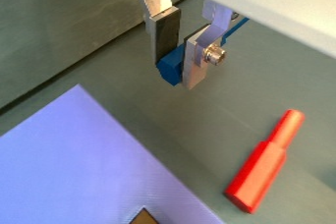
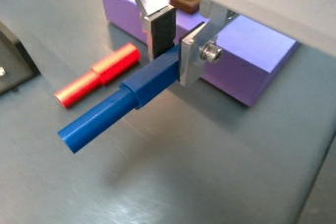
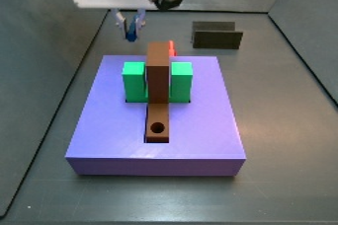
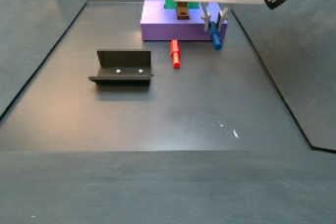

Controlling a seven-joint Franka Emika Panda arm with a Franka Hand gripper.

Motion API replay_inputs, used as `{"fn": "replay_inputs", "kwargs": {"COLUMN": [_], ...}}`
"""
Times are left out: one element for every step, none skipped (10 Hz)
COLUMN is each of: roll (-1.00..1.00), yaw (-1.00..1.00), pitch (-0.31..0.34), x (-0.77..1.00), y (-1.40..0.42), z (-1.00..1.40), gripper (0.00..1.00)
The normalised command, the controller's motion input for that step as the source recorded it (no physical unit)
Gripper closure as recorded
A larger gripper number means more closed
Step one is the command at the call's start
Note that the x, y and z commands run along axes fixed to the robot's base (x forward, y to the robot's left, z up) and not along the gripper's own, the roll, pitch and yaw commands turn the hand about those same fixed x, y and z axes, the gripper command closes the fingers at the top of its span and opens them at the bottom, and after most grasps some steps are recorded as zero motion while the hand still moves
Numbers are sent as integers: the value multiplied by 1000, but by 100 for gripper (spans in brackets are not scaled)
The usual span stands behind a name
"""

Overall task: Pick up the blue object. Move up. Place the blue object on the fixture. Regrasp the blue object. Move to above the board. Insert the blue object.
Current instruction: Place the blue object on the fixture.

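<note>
- Gripper (image 2: 174, 43): its two flat silver plates are drawn in against the blue object (image 2: 118, 110), which sits clamped between the dark pads; in a wrist view the same hold shows, with only the blue end visible under the fingers (image 1: 163, 31).
- Blue object: a bright-blue peg, thicker at the clamped end and stepping down to a narrower shaft that juts out free of the jaws, clear of the floor; in a side view it shows as a short blue stick (image 4: 215, 31) held roughly level under the gripper, just beside the board's edge.
- Board (image 3: 199, 120): a lavender slab carrying two green blocks (image 3: 133, 81) on either side of a long brown bar (image 3: 160, 91) with a round hole near its end; the gripper (image 3: 132, 22) hangs past the board's far edge, not over it.
- Red piece (image 2: 97, 75): lies flat on the floor near the middle of the board's edge, apart from the blue object; also seen in a wrist view (image 1: 265, 159).
- Fixture (image 4: 121, 68): a dark L-shaped bracket standing on the floor, well apart from the gripper and the board.
</note>
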Motion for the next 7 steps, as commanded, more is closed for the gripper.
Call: {"fn": "replay_inputs", "kwargs": {"roll": [-1000,-917,-929,-937,-951,-1000,-1000], "yaw": [-169,-66,-37,-23,-11,-17,-31], "pitch": [23,166,183,194,220,200,171], "x": [571,660,646,640,637,620,614], "y": [174,186,209,217,200,137,86], "z": [143,46,34,23,9,31,69], "gripper": [100,100,100,100,100,100,100]}}
